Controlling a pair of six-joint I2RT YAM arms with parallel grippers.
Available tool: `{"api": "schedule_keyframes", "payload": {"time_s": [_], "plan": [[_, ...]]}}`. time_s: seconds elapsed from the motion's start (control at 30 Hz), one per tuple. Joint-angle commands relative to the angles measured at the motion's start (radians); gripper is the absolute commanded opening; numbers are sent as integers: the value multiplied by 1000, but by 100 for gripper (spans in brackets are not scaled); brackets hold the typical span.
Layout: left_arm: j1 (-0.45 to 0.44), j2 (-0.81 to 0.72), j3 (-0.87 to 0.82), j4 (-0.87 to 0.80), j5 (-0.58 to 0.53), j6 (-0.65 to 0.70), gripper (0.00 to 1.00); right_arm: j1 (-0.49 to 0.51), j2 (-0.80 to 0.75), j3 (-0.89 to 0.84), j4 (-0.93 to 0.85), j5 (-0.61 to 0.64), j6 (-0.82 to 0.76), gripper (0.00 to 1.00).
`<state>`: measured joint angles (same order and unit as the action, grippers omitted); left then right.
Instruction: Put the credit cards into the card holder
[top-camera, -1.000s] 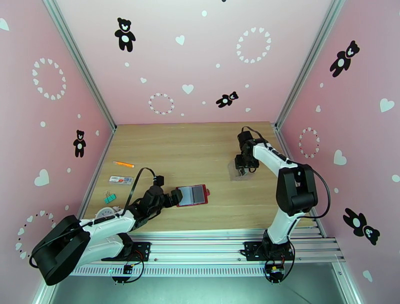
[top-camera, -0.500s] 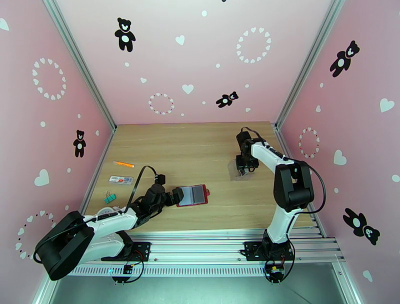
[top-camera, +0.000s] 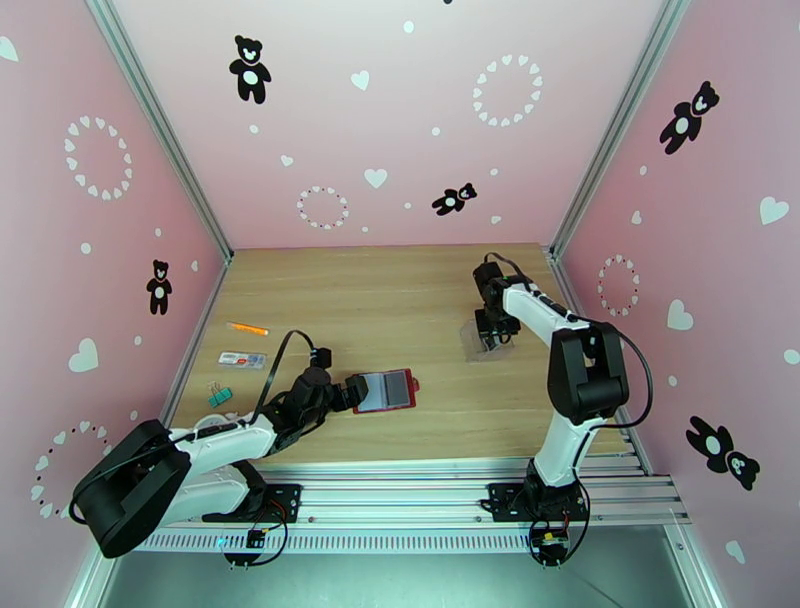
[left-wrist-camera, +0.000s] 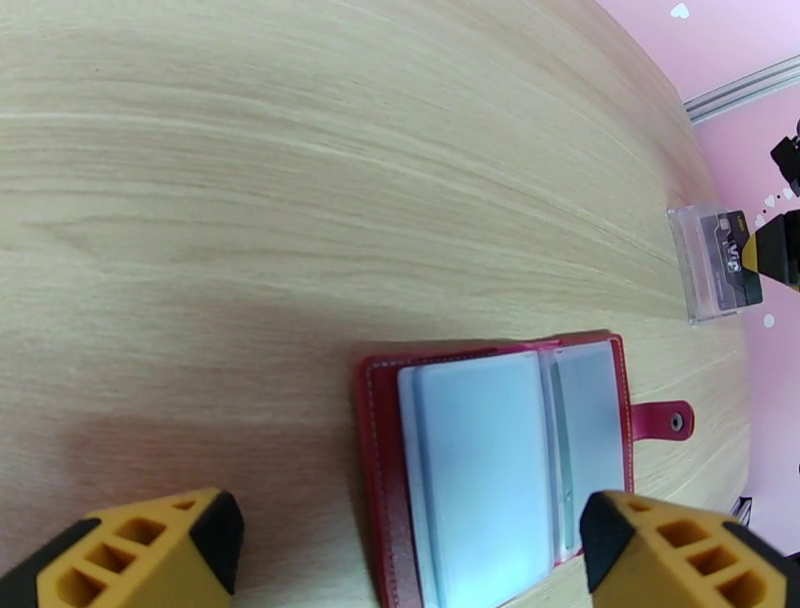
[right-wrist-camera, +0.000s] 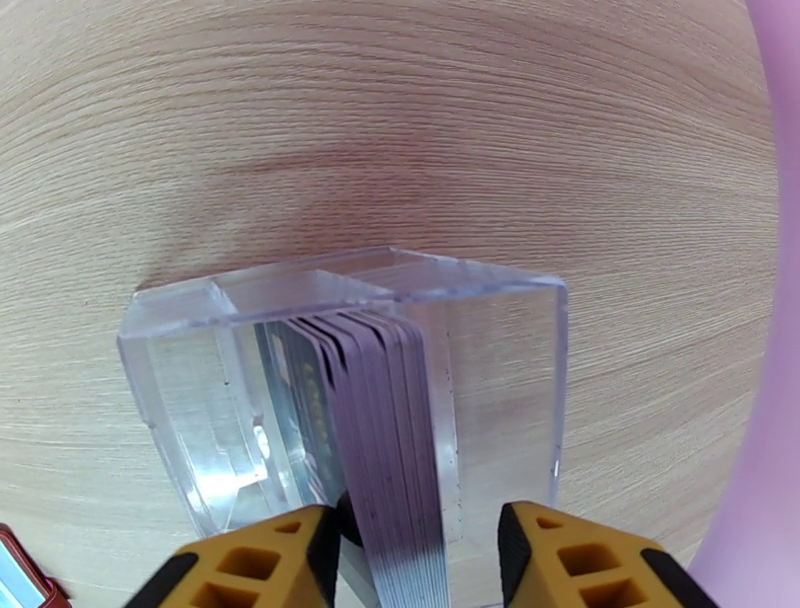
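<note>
The card holder (top-camera: 385, 391) (left-wrist-camera: 500, 460) lies open on the table, dark red, its grey sleeves facing up and its snap tab to the right. My left gripper (top-camera: 345, 392) (left-wrist-camera: 410, 545) is open wide at its left edge, one finger on each side. The credit cards (right-wrist-camera: 385, 430) (left-wrist-camera: 728, 262) stand as a stack on edge inside a clear plastic case (top-camera: 478, 343) (right-wrist-camera: 500, 380). My right gripper (top-camera: 494, 335) (right-wrist-camera: 420, 560) reaches down into that case with its fingers straddling the stack. The left finger is close against the cards, and a gap remains at the right finger.
An orange pen (top-camera: 246, 328), a white-and-red strip (top-camera: 241, 359) and green clips (top-camera: 218, 397) lie along the table's left edge. Pink walls close in the table on three sides. Bare wood lies between the card holder and the clear case.
My right gripper's fingers have drawn closer together around the card stack. The left arm has barely shifted and its gripper stays open.
</note>
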<state>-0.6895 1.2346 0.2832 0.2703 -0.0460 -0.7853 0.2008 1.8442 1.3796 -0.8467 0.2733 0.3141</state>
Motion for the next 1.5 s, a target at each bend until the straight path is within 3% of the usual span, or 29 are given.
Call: {"api": "schedule_keyframes", "payload": {"time_s": [0.0,0.23,0.67,1.0,1.47], "plan": [[5,29,4,-34,19,3,95,-11,-44,16,-37,33,14,43],[5,32,7,-34,20,5,95,-21,-50,14,-38,37,20,35],[5,31,4,-33,19,3,96,-27,-57,12,-37,15,23,12],[5,32,2,-31,19,3,96,-27,-69,15,-45,-1,23,1],[5,37,4,-29,20,4,96,-27,-26,22,-30,-101,11,2]]}}
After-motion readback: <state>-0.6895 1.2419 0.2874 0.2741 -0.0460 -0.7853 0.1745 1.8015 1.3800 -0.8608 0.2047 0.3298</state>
